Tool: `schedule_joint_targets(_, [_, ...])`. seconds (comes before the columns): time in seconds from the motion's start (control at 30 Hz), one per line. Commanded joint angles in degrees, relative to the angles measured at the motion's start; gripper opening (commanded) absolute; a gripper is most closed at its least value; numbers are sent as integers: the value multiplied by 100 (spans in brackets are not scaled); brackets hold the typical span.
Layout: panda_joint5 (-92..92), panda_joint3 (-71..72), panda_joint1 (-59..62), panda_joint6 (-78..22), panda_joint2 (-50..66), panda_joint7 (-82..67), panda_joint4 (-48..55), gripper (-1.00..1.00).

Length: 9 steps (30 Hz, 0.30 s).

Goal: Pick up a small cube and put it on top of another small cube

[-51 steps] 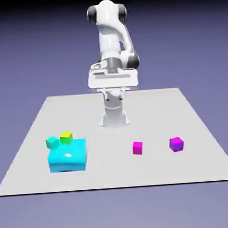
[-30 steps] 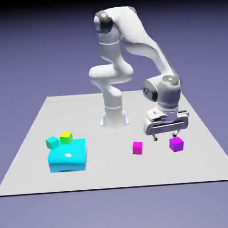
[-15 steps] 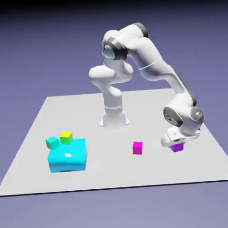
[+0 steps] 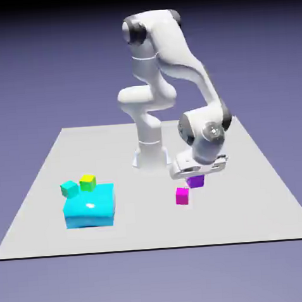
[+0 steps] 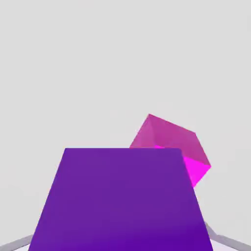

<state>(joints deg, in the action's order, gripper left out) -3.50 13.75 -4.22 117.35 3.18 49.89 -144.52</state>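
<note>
Clamped on the purple cube (image 4: pixel 195 182), the claw (image 4: pixel 196 179) hangs just above the table (image 4: pixel 256 171), its jaws pressing two opposite side faces. In the hand view the purple cube (image 5: pixel 122 201) fills the lower half of the picture and hides the fingertips, which fits a grip taken well down the block.

As for handling, the block looks rigid, flat-faced and small, so it is probably light and unlikely to deform. Smooth faces could slide if the squeeze were loose, so a hold across the middle of two parallel sides, as it appears now, seems the safest place to take it.

Just beyond and below it sits the pink cube (image 4: pixel 182 196), resting on the table toward the exterior view's left of the carried one; in the hand view the pink cube (image 5: pixel 171 147) shows turned at an angle to the purple one. The two do not appear to touch. Being equal in size, they leave little margin, so the faces likely need squaring before release.
</note>
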Motion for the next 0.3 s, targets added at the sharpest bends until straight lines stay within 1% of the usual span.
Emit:
schedule_joint_targets(0.0, [20, -1, 4, -1, 0, 9, 0, -100])
schedule_joint_targets(0.17, [148, -48, -59, 1154, 697, 111, -470, -100])
schedule_joint_targets(0.2, [148, -48, -59, 1154, 697, 111, -470, 100])
schedule_joint_targets(0.23, [148, -48, -59, 1154, 697, 111, -470, 100])
schedule_joint_targets(0.27, [121, -38, -46, 905, 547, 89, -369, 100])
